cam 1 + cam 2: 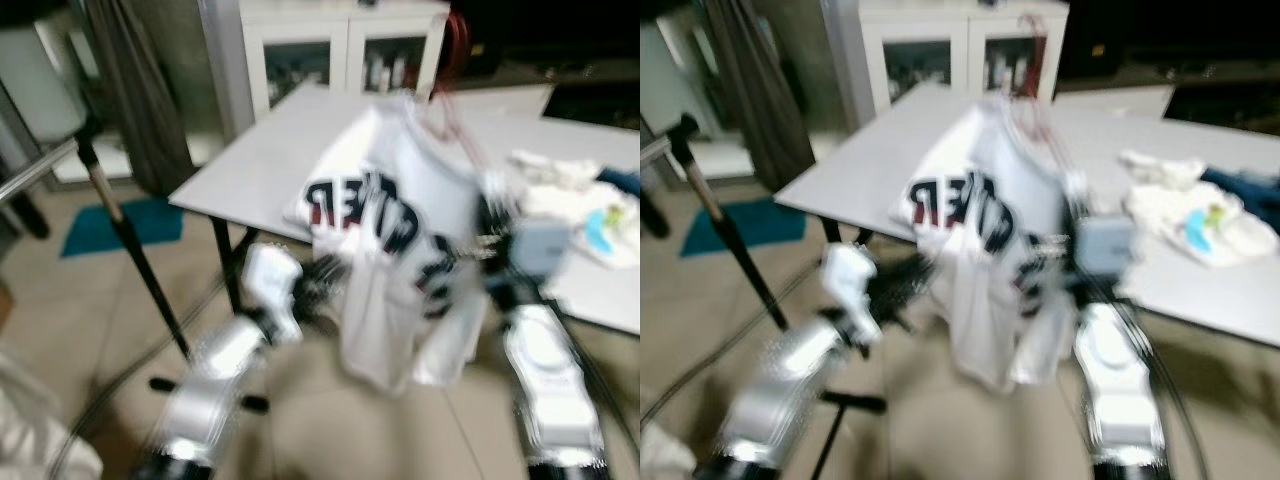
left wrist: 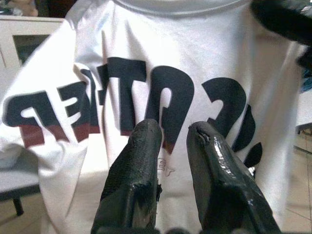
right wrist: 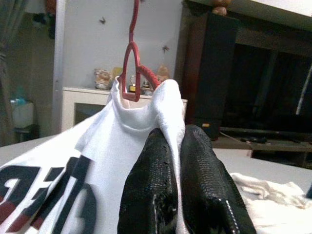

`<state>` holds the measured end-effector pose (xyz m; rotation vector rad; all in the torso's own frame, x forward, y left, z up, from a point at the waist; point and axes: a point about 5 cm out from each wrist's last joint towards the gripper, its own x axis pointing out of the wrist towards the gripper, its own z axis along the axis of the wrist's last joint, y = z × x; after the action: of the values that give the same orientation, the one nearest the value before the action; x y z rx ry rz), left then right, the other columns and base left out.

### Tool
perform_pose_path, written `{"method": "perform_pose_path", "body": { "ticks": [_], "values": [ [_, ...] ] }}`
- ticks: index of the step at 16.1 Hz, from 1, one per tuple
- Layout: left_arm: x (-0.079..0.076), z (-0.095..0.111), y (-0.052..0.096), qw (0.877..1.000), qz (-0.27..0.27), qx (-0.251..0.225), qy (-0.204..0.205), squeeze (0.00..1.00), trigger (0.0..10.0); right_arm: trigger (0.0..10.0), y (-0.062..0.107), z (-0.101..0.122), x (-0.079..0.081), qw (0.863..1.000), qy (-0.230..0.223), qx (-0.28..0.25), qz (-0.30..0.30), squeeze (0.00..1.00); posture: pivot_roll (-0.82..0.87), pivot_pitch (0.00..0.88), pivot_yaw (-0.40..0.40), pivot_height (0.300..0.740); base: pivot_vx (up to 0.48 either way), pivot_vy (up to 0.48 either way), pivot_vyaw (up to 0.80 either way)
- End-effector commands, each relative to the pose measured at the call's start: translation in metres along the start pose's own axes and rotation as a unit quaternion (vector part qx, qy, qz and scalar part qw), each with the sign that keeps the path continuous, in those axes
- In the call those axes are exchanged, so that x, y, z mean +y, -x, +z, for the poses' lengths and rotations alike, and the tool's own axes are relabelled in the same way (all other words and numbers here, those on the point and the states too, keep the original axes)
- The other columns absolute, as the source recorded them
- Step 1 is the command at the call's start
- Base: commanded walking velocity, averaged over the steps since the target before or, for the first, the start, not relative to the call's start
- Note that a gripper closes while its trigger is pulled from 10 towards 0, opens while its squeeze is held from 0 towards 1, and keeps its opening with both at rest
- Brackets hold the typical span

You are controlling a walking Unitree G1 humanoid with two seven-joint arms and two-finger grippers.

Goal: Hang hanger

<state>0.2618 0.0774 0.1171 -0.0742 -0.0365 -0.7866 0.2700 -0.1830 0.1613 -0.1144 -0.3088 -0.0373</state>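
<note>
The hanger (image 3: 132, 73), red, carries a white T-shirt (image 1: 395, 250) with dark lettering and is held up in the air in front of the robot, over the near edge of the white bench (image 1: 270, 160). The right pincer (image 3: 175, 141) has its two black fingers (image 3: 204, 185) pressed together on a fold of the shirt at the shoulder, just beside the collar, with the cloth squeezed between them; the hanger's red neck and hook rise above the collar just past the fingertips. In the head views the right arm (image 1: 545, 380) reaches up from the lower right to that shoulder, though both pictures are blurred. The left pincer (image 2: 174, 129) points at the printed side of the shirt, its fingers (image 2: 136, 170) parted by a narrow gap and holding nothing; I cannot tell whether the tips touch the cloth. The left arm (image 1: 225, 370) comes up from the lower left, beside the hanging hem.

Farther out, a heap of white clothes (image 1: 570, 200) with a bit of light blue in it lies on the bench toward its right edge. A black stand pole (image 1: 130, 250) slants down to the tiled floor (image 1: 90, 300) off the bench's left corner, near a teal mat (image 1: 120, 225). Beyond the far edge stands a white cabinet (image 1: 340, 50) with glass doors.
</note>
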Motion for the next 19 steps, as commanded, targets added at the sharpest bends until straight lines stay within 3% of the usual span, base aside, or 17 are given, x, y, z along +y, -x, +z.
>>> {"method": "perform_pose_path", "body": {
  "ticks": [1,9,12,14,16,19],
  "values": [
    [0.011,0.006,0.004,1.0,0.016,-0.003,-0.021,0.0,10.0,10.0,-0.008,0.013,0.006,0.999,-0.013,-0.032,0.004,0.0,0.03,0.0,0.006,0.74,0.371,0.0,0.0],
    [0.01,0.005,0.003,1.0,0.015,-0.004,-0.02,0.0,10.0,10.0,-0.031,0.028,-0.011,0.998,-0.02,-0.061,-0.025,0.0,0.04,0.0,0.006,0.74,0.364,0.0,0.43],
    [0.01,0.005,0.004,1.0,0.018,-0.005,-0.019,0.0,10.0,10.0,-0.033,0.026,-0.01,0.998,-0.023,-0.057,-0.025,0.0,0.04,0.0,0.004,0.74,0.344,0.0,0.0],
    [0.009,0.005,0.004,1.0,0.019,-0.005,-0.019,0.0,10.0,10.0,-0.032,0.016,-0.018,0.998,0.003,-0.03,-0.047,0.0,0.04,0.0,0.002,0.74,0.343,0.0,0.0],
    [0.009,0.005,0.004,1.0,0.018,-0.004,-0.02,0.0,10.0,10.0,-0.032,0.006,-0.032,0.996,-0.011,0.003,-0.088,0.0,0.04,0.0,0.003,0.74,0.278,0.0,0.0],
    [0.007,0.004,0.003,1.0,0.013,-0.004,-0.026,0.0,10.0,10.0,-0.03,0.01,-0.024,0.998,-0.015,-0.01,-0.054,0.0,0.04,0.0,0.007,0.723,0.333,-0.229,-0.14]
  ]
}}
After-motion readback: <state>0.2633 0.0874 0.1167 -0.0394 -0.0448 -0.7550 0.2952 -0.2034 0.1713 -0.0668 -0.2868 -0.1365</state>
